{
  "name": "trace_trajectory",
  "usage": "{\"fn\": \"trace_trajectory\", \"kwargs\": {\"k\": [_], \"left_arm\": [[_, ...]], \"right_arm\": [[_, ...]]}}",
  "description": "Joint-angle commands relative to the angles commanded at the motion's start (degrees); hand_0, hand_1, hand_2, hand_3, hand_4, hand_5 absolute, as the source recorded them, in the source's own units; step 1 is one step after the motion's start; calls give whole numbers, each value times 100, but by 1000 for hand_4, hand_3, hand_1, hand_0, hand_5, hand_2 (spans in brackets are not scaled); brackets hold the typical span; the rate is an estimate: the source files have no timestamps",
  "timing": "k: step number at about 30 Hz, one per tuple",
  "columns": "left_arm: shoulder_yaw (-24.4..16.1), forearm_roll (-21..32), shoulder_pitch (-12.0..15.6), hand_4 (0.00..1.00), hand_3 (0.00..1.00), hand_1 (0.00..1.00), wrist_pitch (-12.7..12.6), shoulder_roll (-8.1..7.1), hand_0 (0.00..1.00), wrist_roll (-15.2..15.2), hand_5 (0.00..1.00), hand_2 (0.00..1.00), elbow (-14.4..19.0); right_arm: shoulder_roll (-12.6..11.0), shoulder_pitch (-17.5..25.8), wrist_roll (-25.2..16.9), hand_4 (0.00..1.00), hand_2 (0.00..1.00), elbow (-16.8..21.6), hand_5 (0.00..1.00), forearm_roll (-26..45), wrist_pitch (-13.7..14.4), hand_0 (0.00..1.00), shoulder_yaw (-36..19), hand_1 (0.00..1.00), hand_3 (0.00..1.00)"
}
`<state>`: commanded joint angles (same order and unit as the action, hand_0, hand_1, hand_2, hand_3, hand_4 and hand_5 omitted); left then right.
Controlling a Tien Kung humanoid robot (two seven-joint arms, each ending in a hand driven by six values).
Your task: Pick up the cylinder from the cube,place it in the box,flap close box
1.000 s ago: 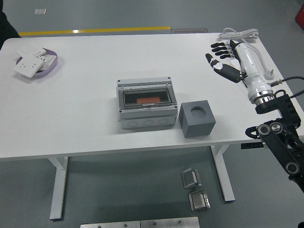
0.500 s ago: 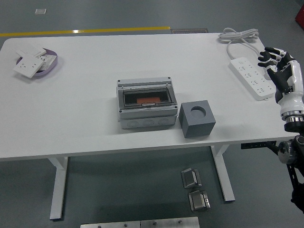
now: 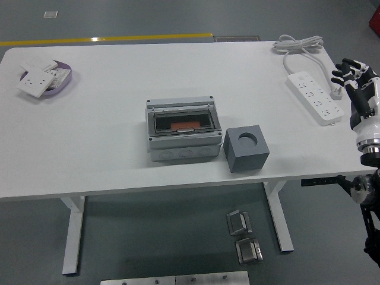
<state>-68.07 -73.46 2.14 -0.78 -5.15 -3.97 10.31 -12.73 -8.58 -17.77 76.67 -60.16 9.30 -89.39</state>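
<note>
Right hand (image 3: 354,74) hangs at the far right edge of the frame, off the tabletop (image 3: 119,148) corner, fingers spread and holding nothing. No left hand shows.

At frame centre sits the box (image 3: 182,130), its clear lid (image 3: 181,120) lying flat over the opening, with something orange visible through it, most likely the cylinder (image 3: 185,126), though it is too small to be sure. Just right of the box, nearly touching, stands the cube (image 3: 246,149); its round socket (image 3: 247,139) on top is empty.

Judging from this, the placing and closing look done, so the step in hand is clearing away. To do it well, the hand should keep wide of the power strip (image 3: 315,97) and its cable at the upper right. If the lid is not fully latched, a flat palm pressed straight down on its front edge would seat it without sliding the box.
</note>
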Motion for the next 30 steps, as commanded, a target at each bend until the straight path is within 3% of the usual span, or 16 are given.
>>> {"fn": "trace_trajectory", "kwargs": {"k": [30], "left_arm": [[-166, -14, 11, 648, 609, 617, 54, 25, 583, 11, 281, 568, 0]], "right_arm": [[84, 109, 207, 785, 648, 95, 462, -833, 312, 652, -287, 631, 629]]}}
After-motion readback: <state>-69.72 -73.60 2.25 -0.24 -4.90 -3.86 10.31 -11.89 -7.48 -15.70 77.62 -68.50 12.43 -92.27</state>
